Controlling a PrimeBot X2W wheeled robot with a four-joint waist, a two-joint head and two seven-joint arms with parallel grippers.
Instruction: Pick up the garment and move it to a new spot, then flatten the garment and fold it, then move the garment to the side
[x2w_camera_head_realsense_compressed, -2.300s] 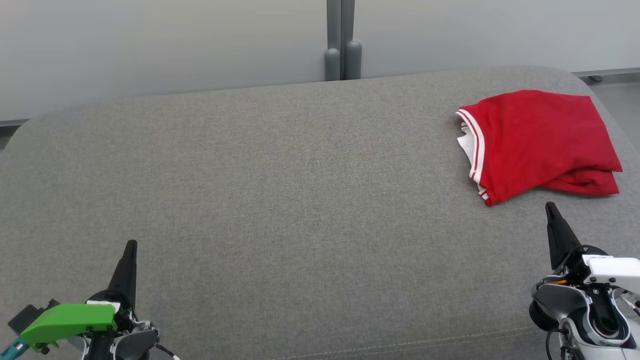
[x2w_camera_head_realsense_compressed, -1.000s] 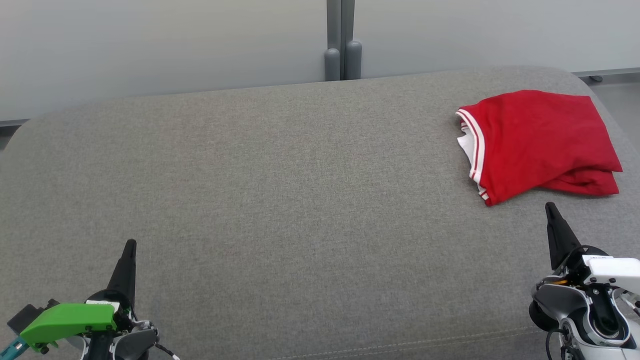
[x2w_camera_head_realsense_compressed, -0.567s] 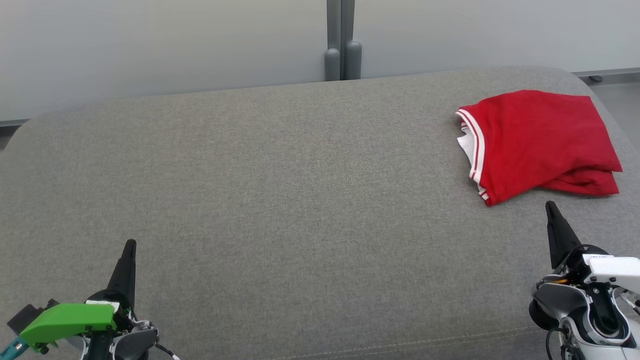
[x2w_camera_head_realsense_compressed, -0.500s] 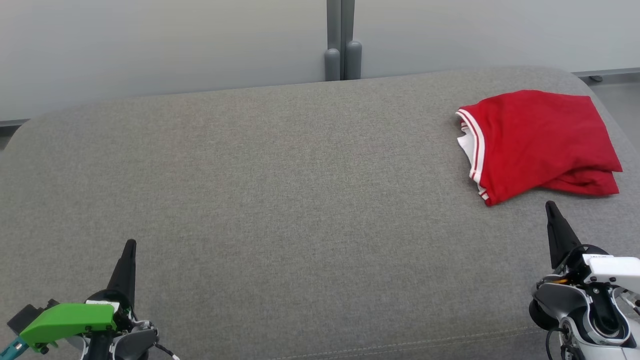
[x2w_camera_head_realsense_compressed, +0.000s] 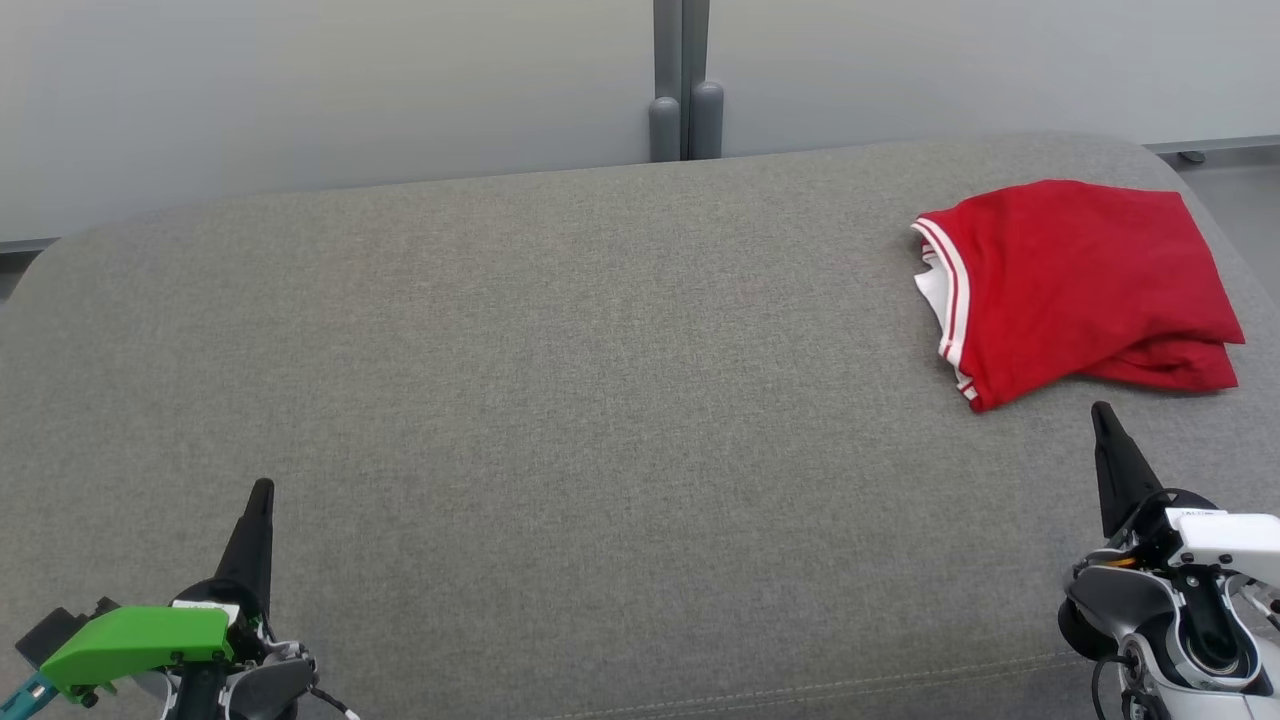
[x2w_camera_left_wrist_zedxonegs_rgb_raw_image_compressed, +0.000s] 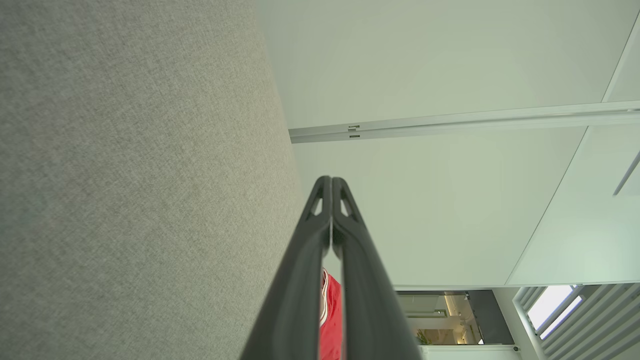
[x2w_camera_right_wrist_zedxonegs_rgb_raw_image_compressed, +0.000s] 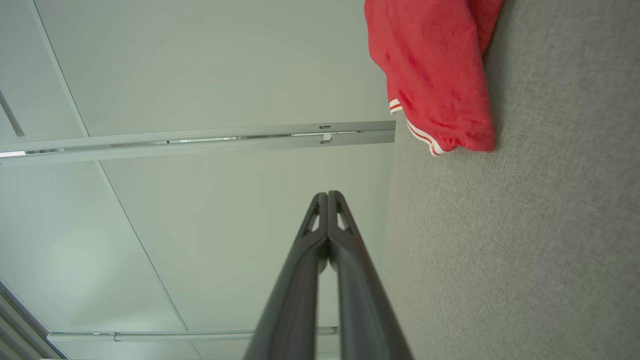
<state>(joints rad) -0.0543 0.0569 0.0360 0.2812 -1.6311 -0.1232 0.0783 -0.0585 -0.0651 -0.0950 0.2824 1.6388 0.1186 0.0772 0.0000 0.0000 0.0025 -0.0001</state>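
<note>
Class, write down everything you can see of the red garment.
The red garment is soft cloth with white-striped trim and white lining showing at its left edge. Folded, slightly rumpled, it lies flat at the far right of the grey cushion, touching only that; the right gripper sits near, apart.

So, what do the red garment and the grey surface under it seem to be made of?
Red garment: probably a soft knit, cotton or polyester jersey, with a matte finish. It lies in limp, rounded folds, and its striped trim looks ribbed.
Grey surface: woven upholstery fabric, matte and mottled grey, likely over padding. The coarse weave is visible and the corners are rounded.
</note>
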